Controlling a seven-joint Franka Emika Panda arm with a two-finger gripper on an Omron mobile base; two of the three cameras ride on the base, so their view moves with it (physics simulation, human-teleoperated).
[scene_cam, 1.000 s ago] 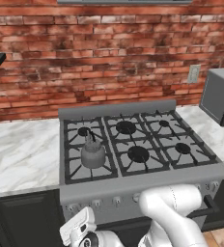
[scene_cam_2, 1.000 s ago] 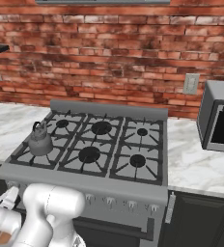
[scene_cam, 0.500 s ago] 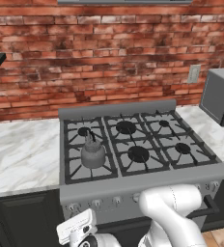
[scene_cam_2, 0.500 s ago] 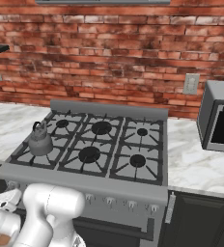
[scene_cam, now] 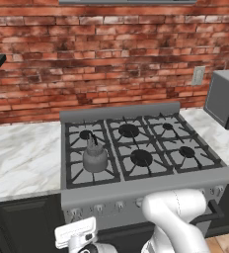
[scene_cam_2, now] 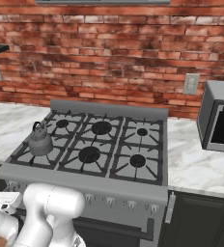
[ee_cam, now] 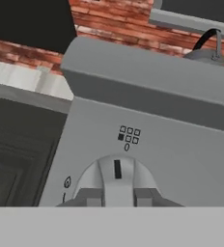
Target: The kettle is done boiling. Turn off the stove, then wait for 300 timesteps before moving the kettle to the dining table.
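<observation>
1. Since my tool point(ee_cam: 118, 198) is clamped on the stove knob point(ee_cam: 117, 179), its two dark tips pressing either side of the knob's raised ridge, the step in hand looks to me like turning the burner on.
2. To do it well, I judge I should twist about the knob's own axis and keep the tips square on the ridge; the grey surface looks smooth, so a pull or a tilt could let them slip.
3. I would turn the dark mark on the ridge away from the off position, the small 0 just above the knob; the small flame symbol sits low to the knob's left.
4. Just above the knob, the burner diagram point(ee_cam: 128, 135) is a grid of tiny squares with one filled in.
5. The stove point(scene_cam: 151, 185) is matt grey steel, flat-fronted, with a row of small knobs under a blunt front lip.
6. Beyond that lip, black grates cross over six round burners.
7. The kettle point(scene_cam: 95, 157) stands upright on the front left burner: squat, rounded, dull grey metal, with a thin dark arched handle.
8. On either side lies the bench point(scene_cam: 20, 157), white marble with grey veins, over dark cabinets.
9. Farthest back stands the rough red brick wall point(scene_cam: 111, 59), and the boxy grey microwave point(scene_cam_2: 220, 118) sits at right.
</observation>
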